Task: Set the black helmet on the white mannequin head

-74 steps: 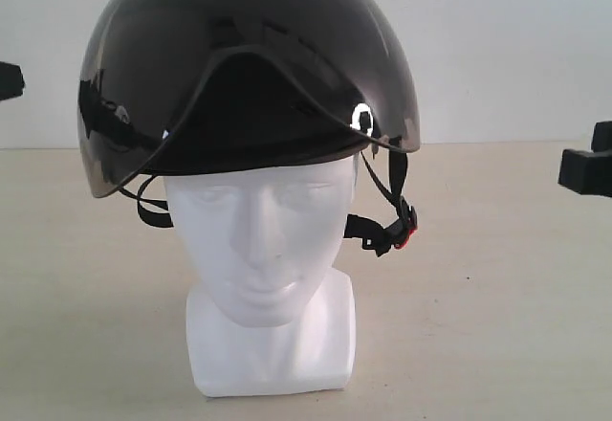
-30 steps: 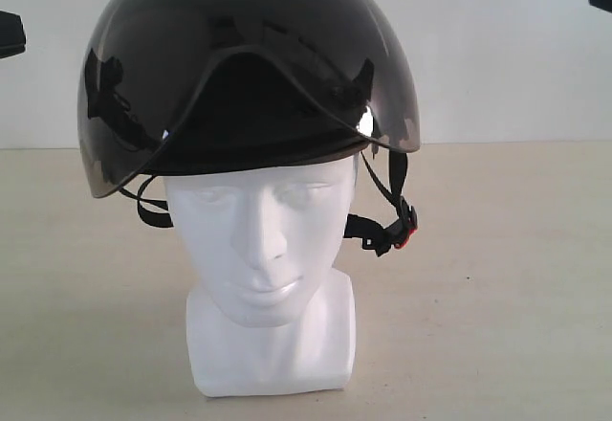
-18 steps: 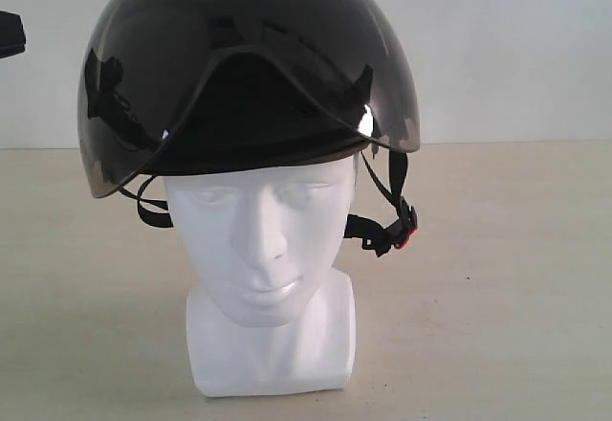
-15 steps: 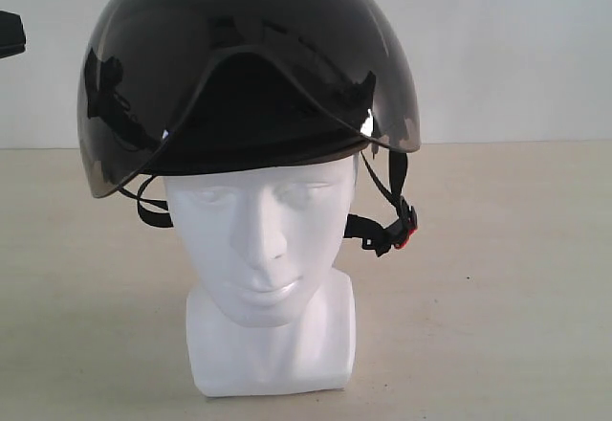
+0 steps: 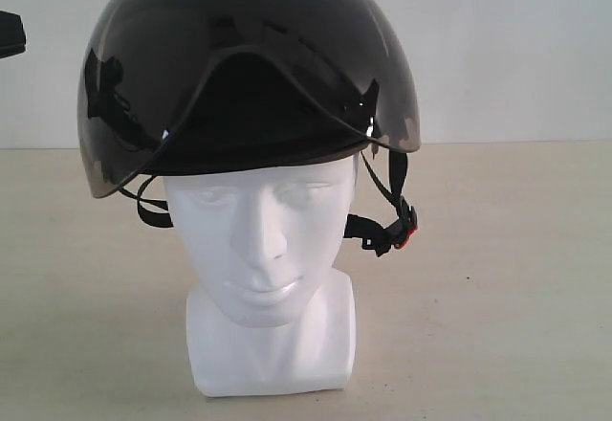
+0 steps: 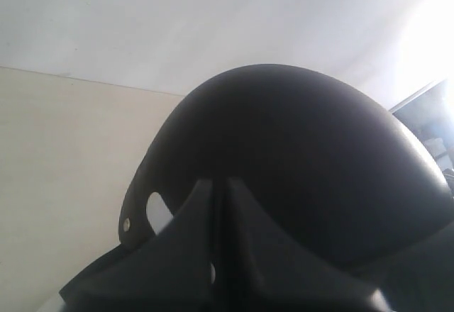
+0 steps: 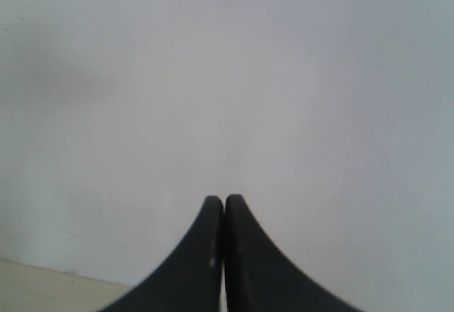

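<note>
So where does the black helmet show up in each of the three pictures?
Exterior view: helmet upper middle, on the white head.
Left wrist view: its dome looms large beyond the left gripper.
Right wrist view: not in it.
Shared landmark: the pale wall behind.

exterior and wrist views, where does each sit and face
Exterior: front on to the white mannequin head wearing the black helmet; left arm at edge.
Left wrist: on left arm, close to the black helmet; shut left gripper shows.
Right wrist: faces the wall; shut right gripper shows.
Shared: black helmet, in exterior and left wrist.
</note>
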Controlling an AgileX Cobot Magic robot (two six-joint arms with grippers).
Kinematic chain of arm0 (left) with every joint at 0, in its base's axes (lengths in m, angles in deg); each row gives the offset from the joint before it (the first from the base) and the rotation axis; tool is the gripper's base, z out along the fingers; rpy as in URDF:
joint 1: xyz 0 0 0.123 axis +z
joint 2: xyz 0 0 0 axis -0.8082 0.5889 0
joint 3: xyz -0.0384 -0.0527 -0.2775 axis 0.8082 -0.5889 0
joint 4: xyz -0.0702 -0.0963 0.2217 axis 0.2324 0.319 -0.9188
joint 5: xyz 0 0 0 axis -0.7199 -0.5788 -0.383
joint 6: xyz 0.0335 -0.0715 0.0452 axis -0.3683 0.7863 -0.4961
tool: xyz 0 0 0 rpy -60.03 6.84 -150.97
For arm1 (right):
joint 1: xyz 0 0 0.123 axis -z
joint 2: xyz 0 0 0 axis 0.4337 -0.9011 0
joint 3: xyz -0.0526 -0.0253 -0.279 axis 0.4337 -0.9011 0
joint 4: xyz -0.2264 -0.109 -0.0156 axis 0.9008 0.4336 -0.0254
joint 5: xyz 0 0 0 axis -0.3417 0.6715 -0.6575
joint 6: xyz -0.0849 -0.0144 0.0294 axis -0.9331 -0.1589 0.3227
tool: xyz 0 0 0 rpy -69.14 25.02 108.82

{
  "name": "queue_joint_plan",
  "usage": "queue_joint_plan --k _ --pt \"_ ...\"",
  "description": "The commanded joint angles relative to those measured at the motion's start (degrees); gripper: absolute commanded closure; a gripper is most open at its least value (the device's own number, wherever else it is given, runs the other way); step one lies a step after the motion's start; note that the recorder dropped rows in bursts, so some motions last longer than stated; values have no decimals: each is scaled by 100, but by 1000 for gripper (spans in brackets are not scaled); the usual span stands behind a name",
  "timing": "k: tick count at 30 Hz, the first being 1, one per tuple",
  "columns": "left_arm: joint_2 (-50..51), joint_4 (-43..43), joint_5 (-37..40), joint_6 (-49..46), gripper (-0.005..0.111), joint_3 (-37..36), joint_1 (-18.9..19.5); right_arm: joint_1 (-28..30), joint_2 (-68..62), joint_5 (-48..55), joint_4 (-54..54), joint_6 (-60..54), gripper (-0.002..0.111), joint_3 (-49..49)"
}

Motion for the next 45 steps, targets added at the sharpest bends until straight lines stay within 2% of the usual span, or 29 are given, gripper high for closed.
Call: queue_joint_plan --k 1,4,6,11,13,15,20,23,26,29,36,45 --pt "-41 54 -8 -41 102 -27 -17 16 86 371 363 143 108 304" --pt "-41 54 -8 -41 102 -27 -17 16 131 1077 1502 2854 108 320" --pt "-41 54 -8 -41 102 -27 -17 16 131 1723 2429 4158 108 333" --pt "-41 54 -8 -41 102 -27 -17 27 177 2685 3789 6407 108 364" --pt "-41 54 -8 -41 102 -27 -17 27 216 2927 4268 6747 108 478" --pt "-41 54 -8 -41 102 -27 -17 60 216 3210 4271 6885 108 670" --pt "-41 54 -8 -41 102 -27 -17 587 200 3646 4455 7430 108 1114" --pt "-41 54 -8 -41 102 -27 -17 930 105 4351 5620 8457 108 1358" --pt "-41 54 -8 -41 102 -27 -17 983 -209 5204 6881 9304 108 1579" --pt "-41 54 -8 -41 102 -27 -17 983 -465 5674 7109 9348 108 1779" --pt "-41 54 -8 -41 102 -27 -17 983 -983 6109 6856 8775 108 1845" --pt "-41 54 -8 -41 102 -27 -17 983 -1952 7245 5453 7882 108 1845"
